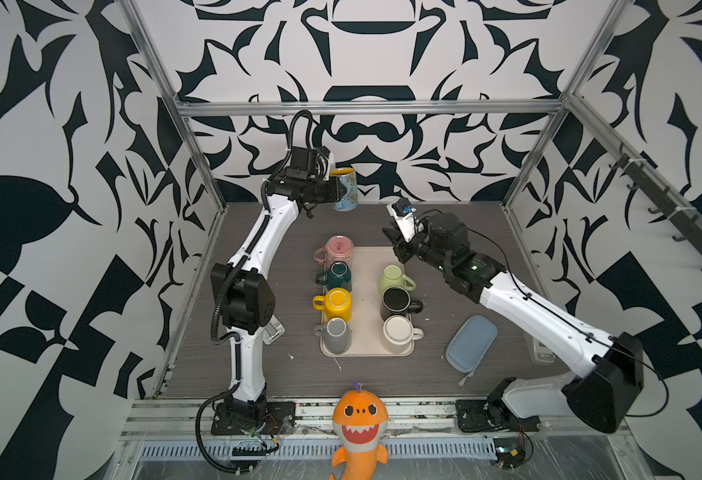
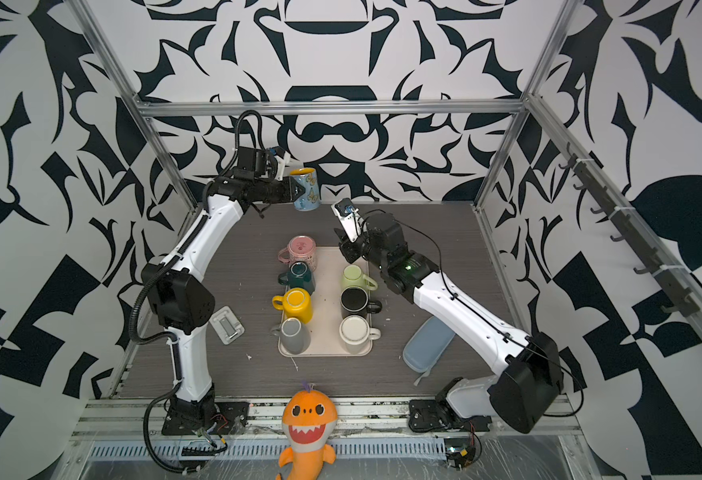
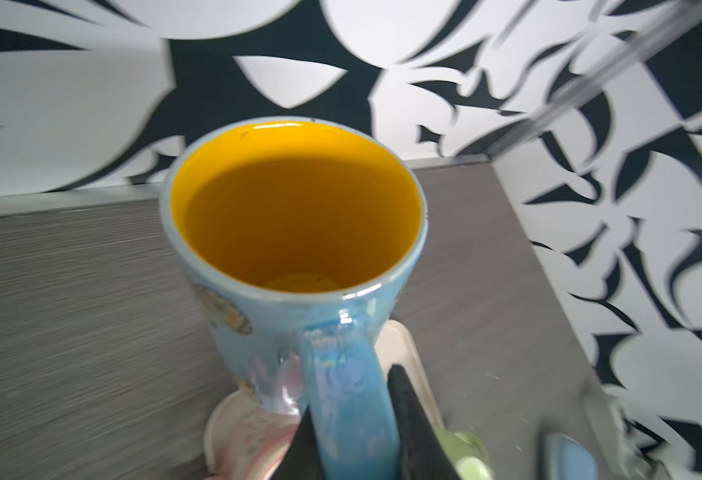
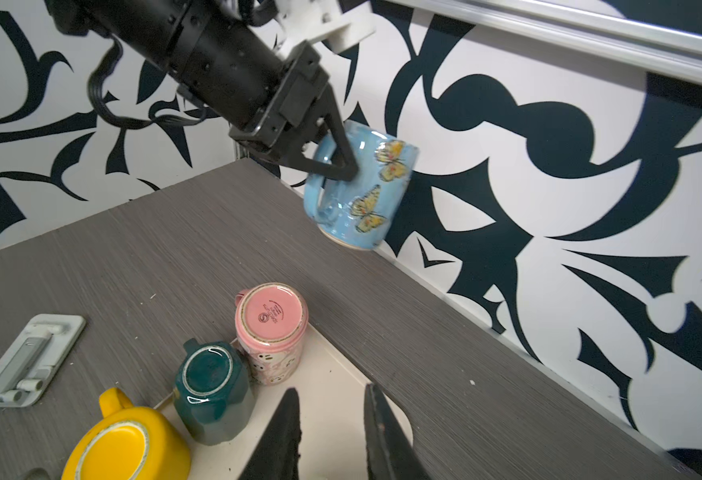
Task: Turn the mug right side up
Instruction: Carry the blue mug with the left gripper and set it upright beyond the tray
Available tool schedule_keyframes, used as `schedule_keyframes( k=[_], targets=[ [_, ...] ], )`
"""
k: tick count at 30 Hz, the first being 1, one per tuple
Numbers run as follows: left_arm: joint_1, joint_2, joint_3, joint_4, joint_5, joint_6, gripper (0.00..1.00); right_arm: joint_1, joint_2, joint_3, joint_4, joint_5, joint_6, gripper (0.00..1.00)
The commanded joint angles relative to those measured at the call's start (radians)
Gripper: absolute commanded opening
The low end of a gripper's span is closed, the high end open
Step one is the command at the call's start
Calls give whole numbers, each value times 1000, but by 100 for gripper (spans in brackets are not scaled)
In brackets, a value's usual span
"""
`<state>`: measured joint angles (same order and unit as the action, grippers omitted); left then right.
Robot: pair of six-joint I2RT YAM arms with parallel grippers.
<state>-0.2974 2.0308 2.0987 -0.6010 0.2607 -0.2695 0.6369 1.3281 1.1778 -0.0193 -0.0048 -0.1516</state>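
A maker's stamp with a round logo and small lettering sits on the upturned base of the pink mug (image 4: 269, 316), lower centre; the words are too small to read.

blue case (image 3: 569, 457) blurred and cropped, phone stand (image 1: 273, 330) half hidden

The table (image 1: 258, 365) was grey wood-grain. A tray (image 1: 366, 291) lay at its centre. At 4 o'clock from the tray lay a blue case (image 1: 471, 343), at 8 o'clock a grey stand (image 2: 227, 324).
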Motion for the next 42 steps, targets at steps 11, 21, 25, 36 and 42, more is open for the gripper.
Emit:
schedule_keyframes(
  k=[11, 21, 25, 36, 42],
  targets=[
    [108, -181, -371, 532, -175, 78, 0, 5, -131, -81, 29, 146, 56, 29],
    [148, -194, -638, 827, -187, 51, 0, 5, -137, -89, 18, 160, 70, 29],
    [156, -185, -721, 943, -180, 38, 0, 5, -144, -101, 15, 171, 80, 28],
    [162, -152, -842, 1101, -222, 40, 0, 6, -147, -125, 30, 182, 101, 29],
    [165, -117, -861, 1138, -222, 35, 0, 5, -141, -133, 40, 181, 116, 29]
  ],
)
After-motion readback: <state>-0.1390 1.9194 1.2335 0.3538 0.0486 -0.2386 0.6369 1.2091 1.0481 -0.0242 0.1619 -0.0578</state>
